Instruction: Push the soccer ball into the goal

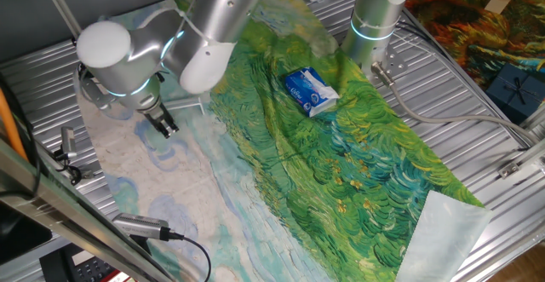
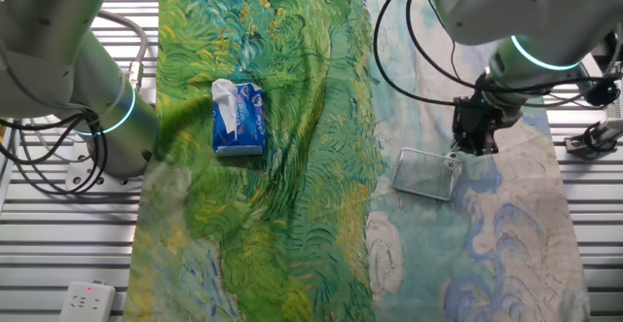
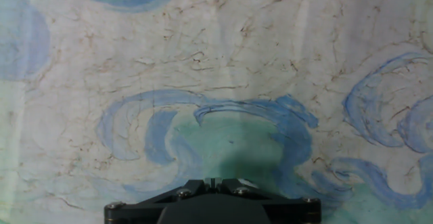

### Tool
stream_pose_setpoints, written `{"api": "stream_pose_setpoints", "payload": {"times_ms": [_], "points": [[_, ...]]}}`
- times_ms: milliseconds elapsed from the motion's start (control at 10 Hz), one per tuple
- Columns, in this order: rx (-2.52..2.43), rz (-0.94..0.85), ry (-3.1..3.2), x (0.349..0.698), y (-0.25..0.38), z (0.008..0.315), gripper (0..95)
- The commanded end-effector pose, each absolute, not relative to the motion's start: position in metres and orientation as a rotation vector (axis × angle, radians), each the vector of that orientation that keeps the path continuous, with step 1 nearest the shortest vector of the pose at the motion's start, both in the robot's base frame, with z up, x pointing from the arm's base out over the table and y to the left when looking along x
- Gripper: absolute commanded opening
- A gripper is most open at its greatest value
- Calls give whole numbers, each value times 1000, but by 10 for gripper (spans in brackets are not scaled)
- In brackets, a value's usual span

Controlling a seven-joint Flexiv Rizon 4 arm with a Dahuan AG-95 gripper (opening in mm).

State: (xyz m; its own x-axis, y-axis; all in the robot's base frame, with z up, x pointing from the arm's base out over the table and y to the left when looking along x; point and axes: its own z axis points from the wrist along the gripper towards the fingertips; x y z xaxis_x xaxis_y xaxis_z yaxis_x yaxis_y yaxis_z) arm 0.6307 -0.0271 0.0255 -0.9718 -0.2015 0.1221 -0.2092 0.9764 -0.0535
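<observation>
The goal (image 2: 424,174), a low whitish-grey frame, lies on the pale blue part of the cloth; in one fixed view only a whitish bar of it (image 1: 187,105) shows beside the arm. A tiny white speck at the goal's right corner may be the soccer ball (image 2: 453,161), too small to be sure; it does not show in the other views. My gripper (image 2: 474,145) hangs just right of and above that corner, fingers together and empty. It also shows in one fixed view (image 1: 167,129). The hand view shows only the closed fingertips (image 3: 213,182) over painted cloth.
A blue-and-white packet (image 2: 238,118) (image 1: 310,91) lies on the green part of the cloth, well away from the goal. A second arm's base (image 2: 97,118) stands at the cloth's edge. Metal slats surround the cloth, with a clamp (image 2: 594,137) near the gripper's side.
</observation>
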Motion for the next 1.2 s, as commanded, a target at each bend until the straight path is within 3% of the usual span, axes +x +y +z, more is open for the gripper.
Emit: {"api": "stream_pose_setpoints", "payload": {"times_ms": [100, 200, 400, 700, 1200], "points": [[296, 3, -2970, 617, -24, 32, 0], [256, -74, -2961, 607, -22, 34, 0], [234, -67, -2972, 604, -22, 33, 0], [237, -67, -2989, 632, -23, 41, 0], [146, -113, -3008, 649, 8, 40, 0]]}}
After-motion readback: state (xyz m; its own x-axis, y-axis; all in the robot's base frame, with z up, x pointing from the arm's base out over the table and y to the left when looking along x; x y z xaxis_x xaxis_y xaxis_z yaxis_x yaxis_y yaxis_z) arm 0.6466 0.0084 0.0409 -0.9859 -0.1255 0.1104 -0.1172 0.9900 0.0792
